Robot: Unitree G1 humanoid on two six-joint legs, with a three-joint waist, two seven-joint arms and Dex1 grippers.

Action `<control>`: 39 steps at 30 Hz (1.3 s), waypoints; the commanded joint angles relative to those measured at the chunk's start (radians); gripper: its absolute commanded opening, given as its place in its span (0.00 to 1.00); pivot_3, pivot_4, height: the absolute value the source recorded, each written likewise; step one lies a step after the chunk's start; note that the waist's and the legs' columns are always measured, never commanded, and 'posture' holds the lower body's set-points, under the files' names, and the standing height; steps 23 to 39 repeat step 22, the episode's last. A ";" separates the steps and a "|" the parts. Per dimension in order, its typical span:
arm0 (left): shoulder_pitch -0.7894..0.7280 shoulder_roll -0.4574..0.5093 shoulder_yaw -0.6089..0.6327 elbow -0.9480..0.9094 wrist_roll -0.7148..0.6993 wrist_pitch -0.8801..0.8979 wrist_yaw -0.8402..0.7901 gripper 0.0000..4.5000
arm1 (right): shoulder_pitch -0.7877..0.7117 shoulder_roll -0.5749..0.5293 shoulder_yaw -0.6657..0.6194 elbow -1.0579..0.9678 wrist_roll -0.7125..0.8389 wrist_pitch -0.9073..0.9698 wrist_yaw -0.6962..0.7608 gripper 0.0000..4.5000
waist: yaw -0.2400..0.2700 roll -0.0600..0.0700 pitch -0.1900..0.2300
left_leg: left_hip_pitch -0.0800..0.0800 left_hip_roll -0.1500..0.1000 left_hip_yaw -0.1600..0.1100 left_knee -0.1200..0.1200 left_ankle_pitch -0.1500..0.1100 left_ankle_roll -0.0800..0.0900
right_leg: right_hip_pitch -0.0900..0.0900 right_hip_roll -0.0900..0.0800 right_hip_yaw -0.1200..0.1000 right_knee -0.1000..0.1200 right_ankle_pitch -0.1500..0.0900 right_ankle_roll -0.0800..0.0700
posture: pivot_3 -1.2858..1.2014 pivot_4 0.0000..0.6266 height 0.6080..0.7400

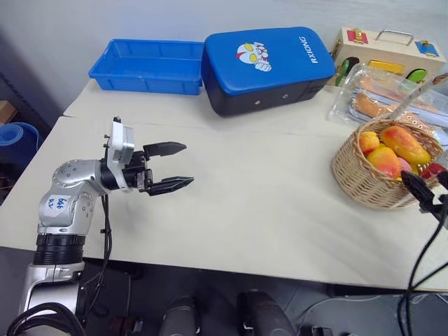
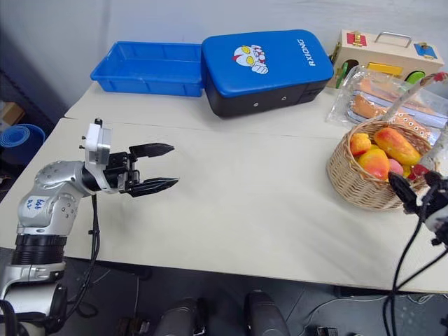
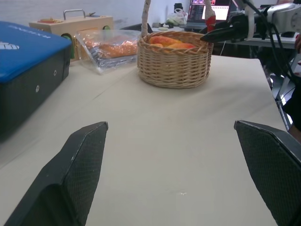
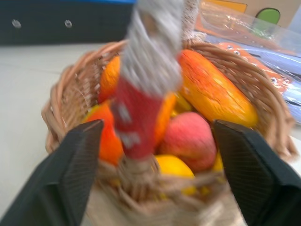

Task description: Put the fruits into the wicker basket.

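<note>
The wicker basket (image 1: 355, 176) stands at the table's right side, and the fruits (image 1: 404, 143) lie inside it: glossy red-orange and yellow pieces, among them a long mango shape (image 4: 216, 94) and a rounder pink-red one (image 4: 188, 139). My right gripper (image 1: 423, 190) is open at the basket's near rim. The red-banded foot of the handle (image 4: 137, 117) stands just ahead of its gap, and nothing is held. My left gripper (image 1: 171, 166) hovers open and empty over the table's left part, pointing across at the basket (image 3: 174, 66).
Along the back stand a blue plastic tray (image 1: 150, 66), a blue hard case (image 1: 269, 66) and a wooden box (image 1: 388, 47). Orange shoes in clear plastic (image 1: 388, 98) lie right behind the basket. Bare tabletop (image 1: 266, 182) stretches between my two grippers.
</note>
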 commanded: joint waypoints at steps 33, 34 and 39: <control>0.460 0.107 0.123 -0.140 0.169 -0.289 0.078 1.00 | -0.084 0.043 0.496 0.120 -0.110 -0.670 0.664 0.99 | 0.000 -0.003 0.001 | 0.016 0.002 -0.002 -0.004 -0.010 0.006 | 0.017 -0.003 -0.005 -0.007 -0.001 -0.003 | 0.52 0.24 1.00; 0.460 0.107 0.123 -0.140 0.169 -0.289 0.078 1.00 | -0.084 0.043 0.496 0.120 -0.110 -0.670 0.664 0.99 | 0.000 -0.003 0.001 | 0.016 0.002 -0.002 -0.004 -0.010 0.006 | 0.017 -0.003 -0.005 -0.007 -0.001 -0.003 | 0.52 0.24 1.00; 0.460 0.107 0.123 -0.140 0.169 -0.289 0.078 1.00 | -0.084 0.043 0.496 0.120 -0.110 -0.670 0.664 0.99 | 0.000 -0.003 0.001 | 0.016 0.002 -0.002 -0.004 -0.010 0.006 | 0.017 -0.003 -0.005 -0.007 -0.001 -0.003 | 0.52 0.24 1.00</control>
